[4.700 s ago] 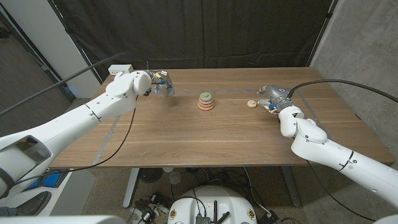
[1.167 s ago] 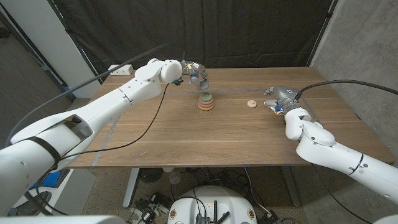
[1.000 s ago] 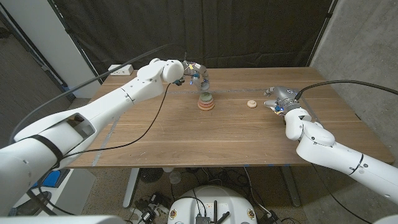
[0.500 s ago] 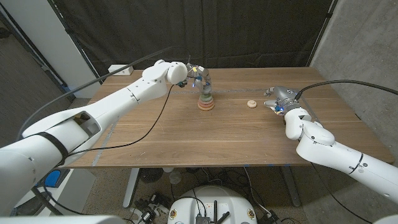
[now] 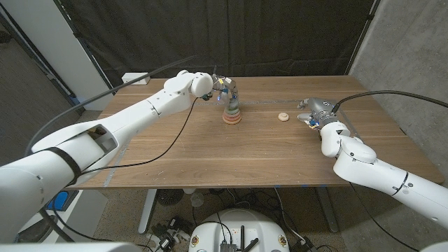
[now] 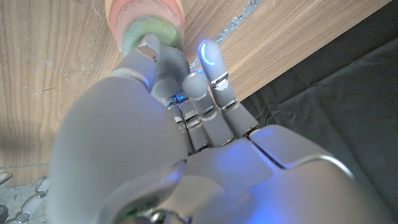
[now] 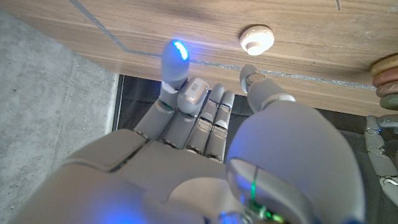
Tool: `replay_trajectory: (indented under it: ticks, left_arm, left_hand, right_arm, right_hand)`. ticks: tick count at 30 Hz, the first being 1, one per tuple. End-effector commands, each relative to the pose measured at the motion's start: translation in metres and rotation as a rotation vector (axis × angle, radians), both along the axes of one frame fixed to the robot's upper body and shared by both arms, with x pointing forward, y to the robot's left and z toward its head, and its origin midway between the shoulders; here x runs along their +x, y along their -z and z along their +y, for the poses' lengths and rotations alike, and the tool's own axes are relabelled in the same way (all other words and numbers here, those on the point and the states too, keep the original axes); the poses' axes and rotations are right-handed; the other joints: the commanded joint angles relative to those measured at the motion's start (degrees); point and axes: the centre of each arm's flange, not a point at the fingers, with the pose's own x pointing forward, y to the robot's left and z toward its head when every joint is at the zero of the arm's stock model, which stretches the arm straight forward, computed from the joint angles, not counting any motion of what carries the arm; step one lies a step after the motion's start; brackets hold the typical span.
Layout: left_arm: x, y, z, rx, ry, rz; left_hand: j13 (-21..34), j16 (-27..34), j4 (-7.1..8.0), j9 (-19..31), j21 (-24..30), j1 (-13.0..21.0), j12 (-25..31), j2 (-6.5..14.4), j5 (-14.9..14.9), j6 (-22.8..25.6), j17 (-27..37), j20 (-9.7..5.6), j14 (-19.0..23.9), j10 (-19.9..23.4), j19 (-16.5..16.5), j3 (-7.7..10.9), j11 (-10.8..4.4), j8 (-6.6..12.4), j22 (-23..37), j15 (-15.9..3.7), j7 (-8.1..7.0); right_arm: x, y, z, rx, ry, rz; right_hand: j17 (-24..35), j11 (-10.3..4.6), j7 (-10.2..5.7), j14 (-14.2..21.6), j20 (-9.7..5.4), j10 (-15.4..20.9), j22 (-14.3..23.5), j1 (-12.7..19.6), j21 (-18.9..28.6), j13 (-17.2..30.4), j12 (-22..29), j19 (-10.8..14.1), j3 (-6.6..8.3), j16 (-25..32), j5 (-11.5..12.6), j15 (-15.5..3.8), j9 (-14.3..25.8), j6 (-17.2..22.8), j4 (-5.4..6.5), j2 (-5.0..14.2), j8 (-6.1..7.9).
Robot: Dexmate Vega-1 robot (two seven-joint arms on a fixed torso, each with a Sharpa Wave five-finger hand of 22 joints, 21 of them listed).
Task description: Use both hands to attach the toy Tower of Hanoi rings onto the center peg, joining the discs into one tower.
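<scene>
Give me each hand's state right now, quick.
Left hand: fingers on the top of the ring stack; grip cannot be told.
Right hand: open, holding nothing, beside the small cream ring.

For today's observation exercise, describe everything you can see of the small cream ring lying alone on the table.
The small cream ring is a round, pale disc with a raised knob at its middle, wooden-looking. It lies flat on the wooden table, apart from the ring stack, just ahead of the right hand. Nothing touches it.
</scene>
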Motion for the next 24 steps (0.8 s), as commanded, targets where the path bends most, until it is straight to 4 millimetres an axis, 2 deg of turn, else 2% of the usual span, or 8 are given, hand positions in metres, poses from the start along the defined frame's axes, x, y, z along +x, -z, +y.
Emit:
replay_trajectory:
  ticks: [1, 24]
  left_arm:
    - [0.006, 0.010, -0.003, 0.005, -0.002, 0.024]
    - [0.004, 0.020, 0.010, -0.039, -0.004, 0.019]
  left_hand:
    - [6.47, -0.39, 0.18, 0.38, -0.12, 0.38, 0.18, 0.92, 0.50, 0.81, 0.09, -6.32, 0.21, 4.83, 0.39, 0.15, -3.99, 0.17, 0.16, 0.01, -0.03]
    - [6.60, -0.40, 0.04, 0.50, -0.13, 0.77, 0.23, 0.78, 0.57, 1.27, 0.27, -6.39, 0.43, 5.40, 0.36, 0.11, -4.14, 0.16, 0.17, 0.01, -0.14]
  right_arm:
    - [0.003, 0.001, 0.000, 0.005, -0.001, 0.006]
    - [0.003, 0.003, 0.001, -0.006, -0.007, 0.015]
  right_hand:
    - [0.26, -0.05, 0.10, 0.30, -2.24, 0.59, 0.06, 0.40, 0.18, 0.36, 0.33, 0.20, 0.37, 0.33, 0.36, -2.95, -0.06, 0.45, 0.01, 0.07, -0.05]
    - [0.25, 0.03, 0.27, 0.39, -2.24, 0.69, 0.09, 0.46, 0.23, 0.41, 0.28, 0.28, 0.36, 0.34, 0.40, -2.95, -0.07, 0.55, 0.04, 0.19, -0.05]
